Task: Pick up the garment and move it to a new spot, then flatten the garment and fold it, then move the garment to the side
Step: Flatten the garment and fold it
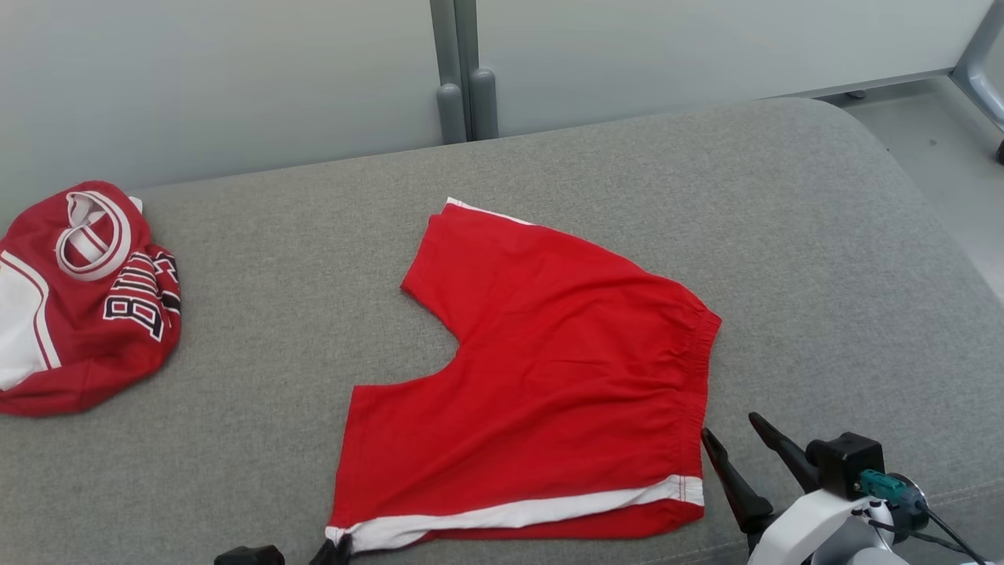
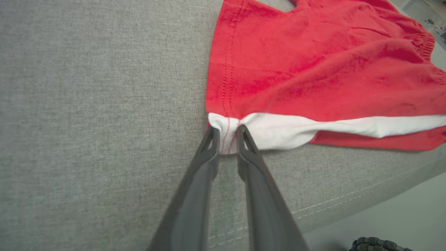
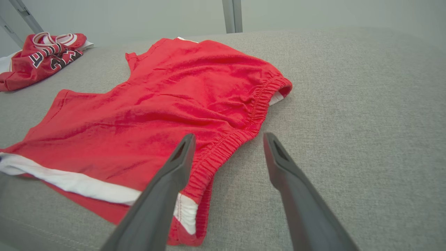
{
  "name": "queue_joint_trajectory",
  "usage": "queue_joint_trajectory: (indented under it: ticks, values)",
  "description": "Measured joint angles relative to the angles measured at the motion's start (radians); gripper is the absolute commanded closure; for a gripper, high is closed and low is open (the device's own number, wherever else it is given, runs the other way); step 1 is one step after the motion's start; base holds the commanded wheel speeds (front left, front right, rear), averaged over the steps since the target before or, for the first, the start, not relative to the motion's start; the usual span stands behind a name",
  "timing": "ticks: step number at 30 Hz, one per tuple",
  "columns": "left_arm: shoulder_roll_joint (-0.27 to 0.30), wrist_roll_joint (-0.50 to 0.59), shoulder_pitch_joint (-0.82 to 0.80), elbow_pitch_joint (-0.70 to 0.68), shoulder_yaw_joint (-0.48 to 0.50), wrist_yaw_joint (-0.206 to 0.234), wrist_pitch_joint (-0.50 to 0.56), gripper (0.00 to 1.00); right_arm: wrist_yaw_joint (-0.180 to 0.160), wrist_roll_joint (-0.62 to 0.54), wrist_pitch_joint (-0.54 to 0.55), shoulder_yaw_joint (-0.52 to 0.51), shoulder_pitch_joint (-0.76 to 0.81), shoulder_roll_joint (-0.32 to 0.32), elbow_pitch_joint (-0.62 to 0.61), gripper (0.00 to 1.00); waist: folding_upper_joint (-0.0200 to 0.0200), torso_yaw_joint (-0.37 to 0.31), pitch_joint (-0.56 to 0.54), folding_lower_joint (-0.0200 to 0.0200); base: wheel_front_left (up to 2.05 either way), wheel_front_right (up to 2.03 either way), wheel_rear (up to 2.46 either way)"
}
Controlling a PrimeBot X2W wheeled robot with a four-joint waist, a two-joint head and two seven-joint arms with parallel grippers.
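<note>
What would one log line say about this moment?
red shorts with white stripe: spread on grey fabric cushion | left gripper: shut on hem corner | right gripper: open at waistband

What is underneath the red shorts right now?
The red shorts lie flat on the grey cushion, which shows all around them. Below the white stripe a second red layer peeks out. Anything beneath the cloth is covered.

- The shorts point(image 1: 549, 353) are made of soft, matt red cloth.
- The cushion point(image 1: 823, 235) is covered in coarse, grey woven fabric, matt throughout.
- The fingers point(image 3: 296, 188) of the right gripper point(image 3: 229, 136) are moulded in dark, smooth, matt plastic.
</note>
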Motion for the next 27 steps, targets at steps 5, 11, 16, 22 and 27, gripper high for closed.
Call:
queue_joint_trajectory:
  ticks: [5, 11, 16, 22, 27]
  values:
    - [0.0, 0.0, -0.01, 0.004, -0.003, -0.008, -0.009, 1.0, 0.01, 0.007, 0.0, 0.0, 0.0, 0.001, 0.018, 0.0, 0.0, 0.004, 0.005, 0.0, 0.0, 0.0, 0.0]
    - [0.0, 0.0, -0.03, -0.009, 0.001, -0.012, -0.034, 1.0, 0.03, 0.007, 0.012, 0.029, 0.004, -0.016, 0.047, 0.0, 0.0, 0.013, 0.011, 0.0, 0.0, 0.0, 0.0]
    - [-0.001, 0.001, -0.044, -0.021, 0.008, -0.012, -0.052, 1.0, 0.047, 0.007, 0.021, 0.071, 0.005, -0.017, 0.055, 0.0, 0.0, 0.022, 0.02, 0.0, 0.0, 0.0, 0.0]
    - [-0.002, 0.004, -0.048, -0.026, 0.006, -0.015, -0.053, 1.0, 0.054, 0.006, 0.029, 0.105, 0.009, -0.013, 0.064, 0.03, 0.0, 0.033, 0.033, 0.0, 0.0, 0.0, 0.0]
    - [-0.002, 0.007, -0.048, -0.026, 0.006, -0.015, -0.056, 1.0, 0.061, 0.006, 0.029, 0.115, 0.008, -0.008, 0.072, 0.37, 0.0, 0.036, 0.039, 0.0, 0.0, 0.0, 0.0]
